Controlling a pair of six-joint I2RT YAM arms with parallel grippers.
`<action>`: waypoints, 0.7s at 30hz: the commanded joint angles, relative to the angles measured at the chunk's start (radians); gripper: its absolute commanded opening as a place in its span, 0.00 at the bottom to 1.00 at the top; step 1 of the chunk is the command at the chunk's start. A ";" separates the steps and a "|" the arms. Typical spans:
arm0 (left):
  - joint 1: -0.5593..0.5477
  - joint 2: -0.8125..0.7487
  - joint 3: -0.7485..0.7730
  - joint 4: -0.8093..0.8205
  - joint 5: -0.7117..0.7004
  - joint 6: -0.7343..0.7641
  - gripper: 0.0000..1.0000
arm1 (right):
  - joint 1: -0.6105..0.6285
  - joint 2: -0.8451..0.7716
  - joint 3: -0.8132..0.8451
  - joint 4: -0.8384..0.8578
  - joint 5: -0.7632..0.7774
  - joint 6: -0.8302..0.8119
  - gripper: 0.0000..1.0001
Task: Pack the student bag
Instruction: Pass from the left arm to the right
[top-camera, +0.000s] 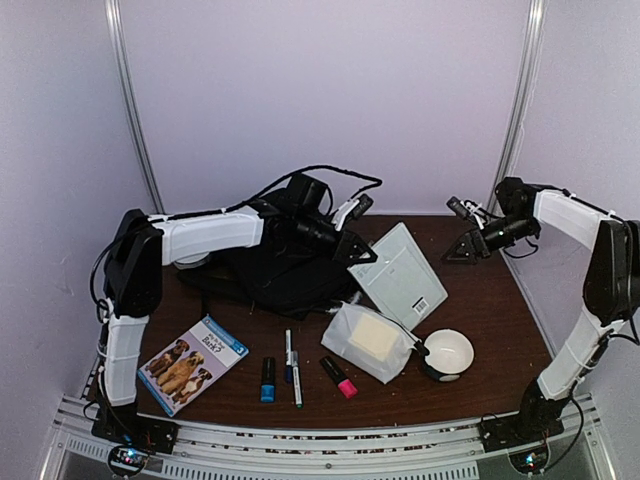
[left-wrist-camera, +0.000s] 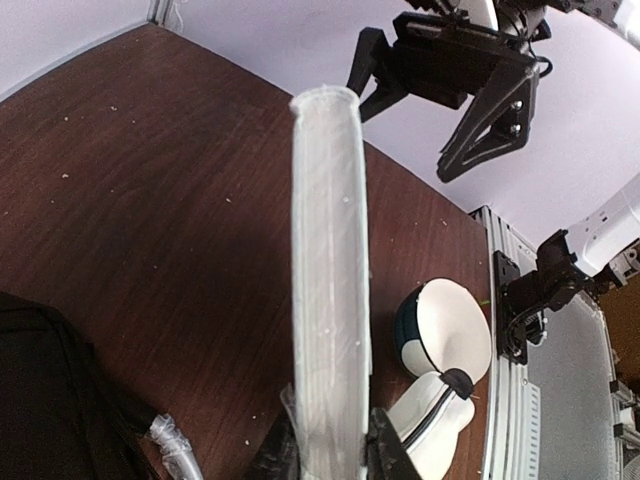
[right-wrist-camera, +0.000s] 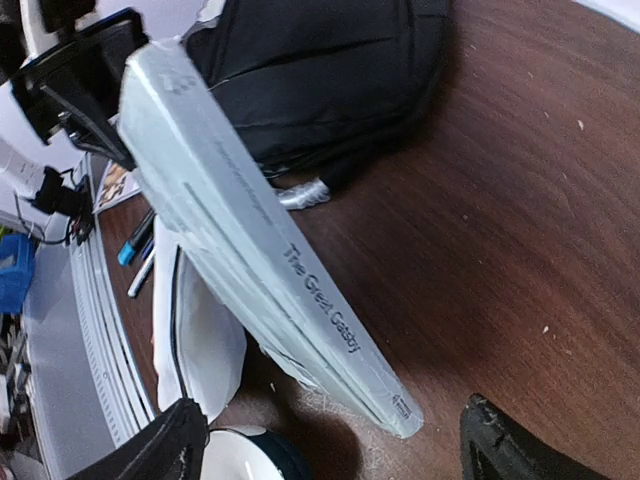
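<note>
left jaws pinching grey book (top-camera: 400, 275) by one edge over mid desk (top-camera: 480, 300). student bag (top-camera: 265, 275) lies just left of it, toward far-left corner, nearer this arm. right jaws spread, far-right, well apart.

Loose items on a brown wooden table (top-camera: 490, 300)
A pale grey paperback book (top-camera: 400, 275) stands tilted mid-table; a translucent white pouch (top-camera: 368, 342) and white round bowl (top-camera: 448, 353) lie toward the front right; a pink highlighter (top-camera: 339, 377), white pen (top-camera: 292, 368), blue-capped marker (top-camera: 268, 380) and dog-cover booklet (top-camera: 192, 362) line the front edge.
</note>
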 joint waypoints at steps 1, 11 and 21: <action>-0.005 -0.091 -0.016 0.130 0.051 0.108 0.00 | 0.000 -0.016 0.060 -0.166 -0.129 -0.287 0.83; 0.002 -0.098 -0.029 0.224 0.073 0.099 0.00 | 0.111 -0.005 0.087 -0.009 -0.073 -0.272 0.83; 0.007 -0.094 -0.032 0.324 0.108 0.068 0.00 | 0.165 0.086 0.181 0.065 -0.088 -0.147 0.83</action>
